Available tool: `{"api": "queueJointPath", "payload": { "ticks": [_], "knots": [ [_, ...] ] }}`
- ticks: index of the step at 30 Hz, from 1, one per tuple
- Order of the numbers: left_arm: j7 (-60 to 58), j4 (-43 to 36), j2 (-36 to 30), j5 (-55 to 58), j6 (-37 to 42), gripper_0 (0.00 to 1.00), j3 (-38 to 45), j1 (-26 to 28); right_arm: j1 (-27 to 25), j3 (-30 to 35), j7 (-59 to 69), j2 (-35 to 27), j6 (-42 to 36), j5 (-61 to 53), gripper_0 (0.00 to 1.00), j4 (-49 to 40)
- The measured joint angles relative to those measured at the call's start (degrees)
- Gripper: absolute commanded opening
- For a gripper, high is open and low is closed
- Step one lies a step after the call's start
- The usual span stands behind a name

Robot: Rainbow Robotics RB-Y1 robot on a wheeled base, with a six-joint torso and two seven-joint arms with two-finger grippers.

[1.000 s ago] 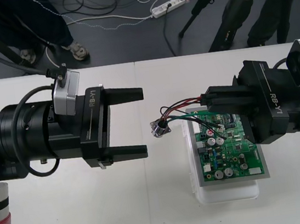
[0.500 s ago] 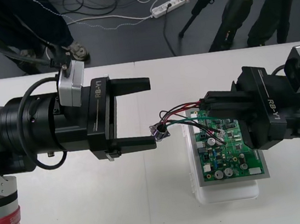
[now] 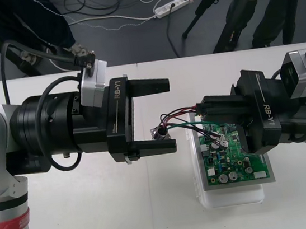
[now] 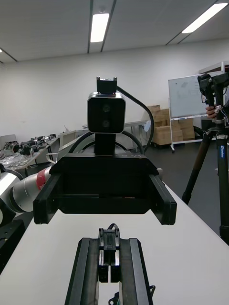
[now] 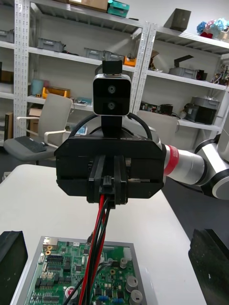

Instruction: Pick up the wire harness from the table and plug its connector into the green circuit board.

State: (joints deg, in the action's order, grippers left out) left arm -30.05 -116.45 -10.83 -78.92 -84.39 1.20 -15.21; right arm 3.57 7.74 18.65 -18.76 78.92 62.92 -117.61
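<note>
Stretching sideways between the two grippers, the harness [image 3: 181, 111] hangs in the air above the table [image 3: 98, 212]. Its long axis runs from the right gripper [image 3: 202, 109] toward the left gripper [image 3: 171, 115]. The right gripper's fingers are pressed together on the black plug [image 5: 109, 183], above the far left corner of the green board [image 3: 235, 157] on its white base [image 3: 232, 199]; the plug is not in the board. From there the wires [image 5: 98, 224] run to the metal socket [image 3: 162, 131]. It dangles below the left gripper's widely spread fingers [image 3: 157, 148], close to the nearer one and seemingly not touching it. The left arm looks best placed to close on the socket end. The coming move, I judge, turns on that finger gap lining up with the socket.
</note>
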Motion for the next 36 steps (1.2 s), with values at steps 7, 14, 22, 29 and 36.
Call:
{"api": "queueJointPath", "payload": {
  "ticks": [7, 14, 22, 29, 36],
  "knots": [
    [0.0, 0.0, 0.0, 0.0, 2.5, 1.0, -2.4, -0.2, 0.0, -1.1, 0.0, 0.0, -0.9, 0.2, 0.0, 0.0],
    [-0.3, 0.3, 0.0, -0.1, 3.9, 1.0, -3.5, -0.2, 0.1, -1.5, 0.0, 0.0, -1.2, 0.6, 0.0, 0.0],
    [-2.6, 1.3, 0.0, -0.1, 4.2, 1.0, -3.6, -0.2, 0.1, -1.7, 0.0, 0.0, -1.4, 0.7, 0.0, 0.0],
    [-3.0, 2.0, 0.0, -0.1, 4.2, 1.0, -3.6, -0.3, 0.1, -1.7, 0.0, 0.0, -1.4, 0.7, 0.0, 0.0],
    [-3.0, 2.0, 0.0, -0.1, 4.2, 1.0, -3.6, -1.0, 0.1, -1.7, 0.0, 0.0, -1.4, 0.7, 0.0, 0.0]
  ]
}}
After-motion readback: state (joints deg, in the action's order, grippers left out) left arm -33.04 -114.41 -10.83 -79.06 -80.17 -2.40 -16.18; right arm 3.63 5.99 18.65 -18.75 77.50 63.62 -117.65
